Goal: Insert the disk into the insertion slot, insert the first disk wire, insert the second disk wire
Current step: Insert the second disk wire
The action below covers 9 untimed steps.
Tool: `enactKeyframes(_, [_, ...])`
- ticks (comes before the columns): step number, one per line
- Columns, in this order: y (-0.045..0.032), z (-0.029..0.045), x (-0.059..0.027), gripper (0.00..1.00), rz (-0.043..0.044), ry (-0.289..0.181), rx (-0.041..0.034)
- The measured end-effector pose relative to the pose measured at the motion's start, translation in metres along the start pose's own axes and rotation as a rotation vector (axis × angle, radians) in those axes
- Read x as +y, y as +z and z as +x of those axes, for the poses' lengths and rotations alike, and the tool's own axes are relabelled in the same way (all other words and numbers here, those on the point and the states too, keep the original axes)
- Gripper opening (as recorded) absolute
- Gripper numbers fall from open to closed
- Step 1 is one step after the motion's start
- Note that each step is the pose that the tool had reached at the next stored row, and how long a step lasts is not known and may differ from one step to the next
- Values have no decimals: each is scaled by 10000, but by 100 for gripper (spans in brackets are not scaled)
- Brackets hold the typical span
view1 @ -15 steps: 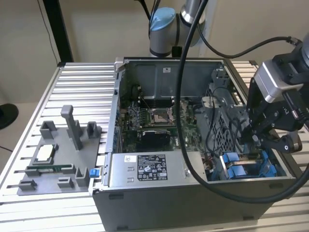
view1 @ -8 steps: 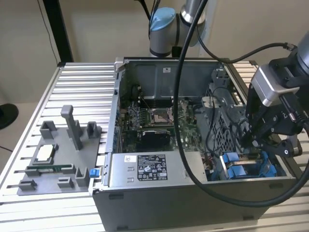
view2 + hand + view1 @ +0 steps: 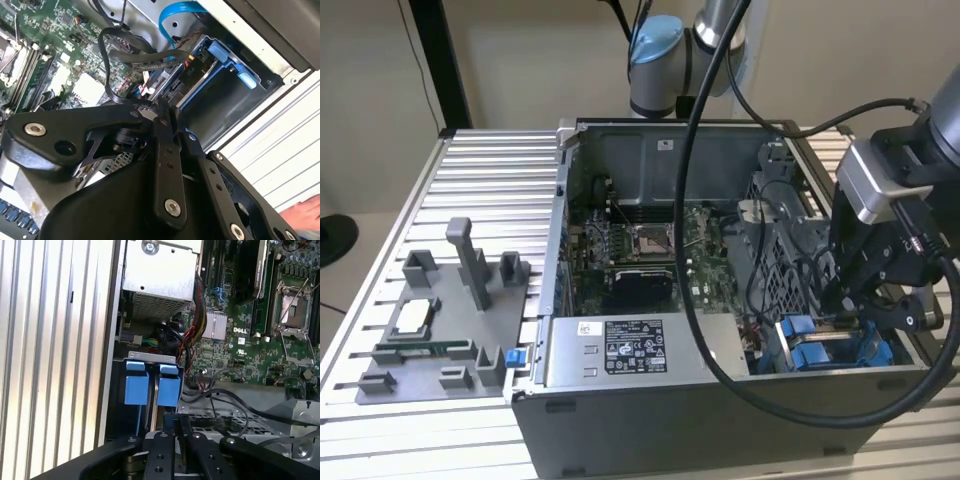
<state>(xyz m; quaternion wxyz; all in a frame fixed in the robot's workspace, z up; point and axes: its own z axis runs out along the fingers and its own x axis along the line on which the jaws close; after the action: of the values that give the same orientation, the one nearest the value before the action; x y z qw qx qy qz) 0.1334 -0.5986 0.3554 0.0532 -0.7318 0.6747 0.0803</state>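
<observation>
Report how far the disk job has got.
Looks done: the disk appears seated, its blue carrier tabs standing in the insertion slot. In hand: the claw sits low at the slot's mouth, next to loose black wires. Left: both disk wires, as far as I can tell; no plugged connection is visible.

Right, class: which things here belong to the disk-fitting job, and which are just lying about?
Job: gripper, insertion slot, black wire by the gripper.
Lying about: power-supply box, motherboard, grey parts tray on the exterior view's left.
</observation>
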Motion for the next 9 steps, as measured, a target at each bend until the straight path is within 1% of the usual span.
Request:
enactKeyframes(2, [5,1,0,0,7,68,59])
enactKeyframes(6, [7,1,0,0,8,71,62])
enactKeyframes(9, [25,5,-2,0,15,109,58])
